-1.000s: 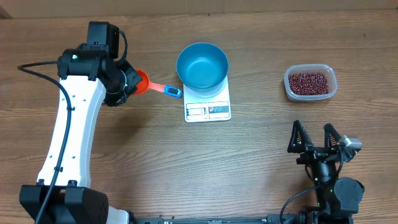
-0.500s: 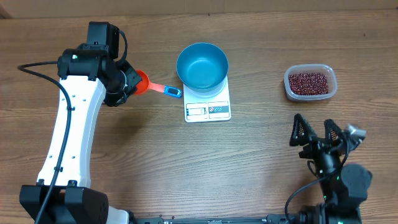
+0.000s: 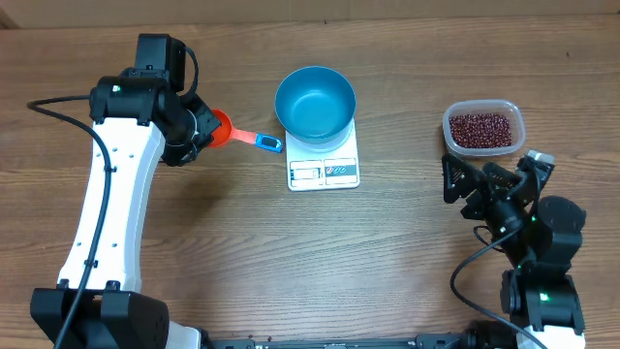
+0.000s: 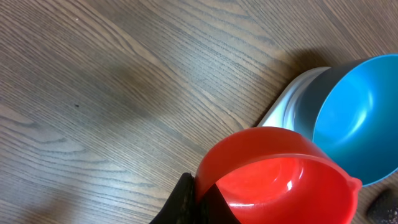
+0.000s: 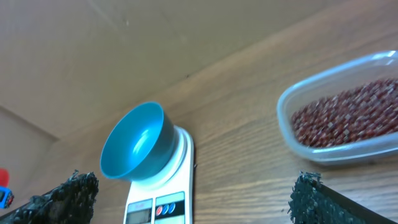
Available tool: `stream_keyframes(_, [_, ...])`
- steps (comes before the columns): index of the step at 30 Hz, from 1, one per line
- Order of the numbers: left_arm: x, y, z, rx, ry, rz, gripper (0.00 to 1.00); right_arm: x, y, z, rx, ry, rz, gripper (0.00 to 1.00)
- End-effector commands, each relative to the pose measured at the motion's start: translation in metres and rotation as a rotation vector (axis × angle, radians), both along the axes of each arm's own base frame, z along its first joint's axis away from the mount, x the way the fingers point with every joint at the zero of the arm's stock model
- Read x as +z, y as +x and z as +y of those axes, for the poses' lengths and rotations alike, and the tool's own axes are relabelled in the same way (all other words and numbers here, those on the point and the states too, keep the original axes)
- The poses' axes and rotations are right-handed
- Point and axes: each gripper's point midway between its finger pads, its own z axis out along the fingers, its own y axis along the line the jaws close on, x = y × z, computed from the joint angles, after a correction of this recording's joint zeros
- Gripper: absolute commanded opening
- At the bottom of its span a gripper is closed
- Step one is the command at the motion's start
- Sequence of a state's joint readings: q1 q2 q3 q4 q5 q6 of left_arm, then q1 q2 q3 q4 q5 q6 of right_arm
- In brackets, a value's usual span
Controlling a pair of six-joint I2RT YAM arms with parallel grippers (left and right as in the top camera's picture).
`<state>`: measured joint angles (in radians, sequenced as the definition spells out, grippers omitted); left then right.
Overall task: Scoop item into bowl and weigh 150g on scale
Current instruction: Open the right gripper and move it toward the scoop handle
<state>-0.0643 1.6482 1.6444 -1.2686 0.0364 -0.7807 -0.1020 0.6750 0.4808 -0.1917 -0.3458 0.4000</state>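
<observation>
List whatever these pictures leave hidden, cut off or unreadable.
- The scale display reading: too small overhead, and partly cut off by the bottom edge in the right wrist view.
- The left gripper and its hold on the red scoop: covered by its own wrist overhead. The left wrist view shows both fingers.
- Depth of the beans: the top layer hides it in both views.

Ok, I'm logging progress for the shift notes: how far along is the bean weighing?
Done: the blue bowl sits on the scale, empty. In hand: the left pincer is shut on the red scoop, itself empty, left of the bowl; the right pincer stands open and empty near the tub. Left: all the beans lie in the tub, so every scoop and the weighing remain.
</observation>
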Motion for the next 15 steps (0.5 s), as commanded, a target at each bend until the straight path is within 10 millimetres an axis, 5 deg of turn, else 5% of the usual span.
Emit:
stream_keyframes(1, [0.0102,-0.0014,0.0013,0.013,0.008,-0.029,0.04,0.0132,0.0033,0.0133,0.069,0.043,-0.013,1.00])
stream_keyframes(15, [0.0102,-0.0013,0.0012,0.013,0.007,-0.029,0.04,0.0061,0.0075,0.0150,0.042,0.165,0.051,1.00])
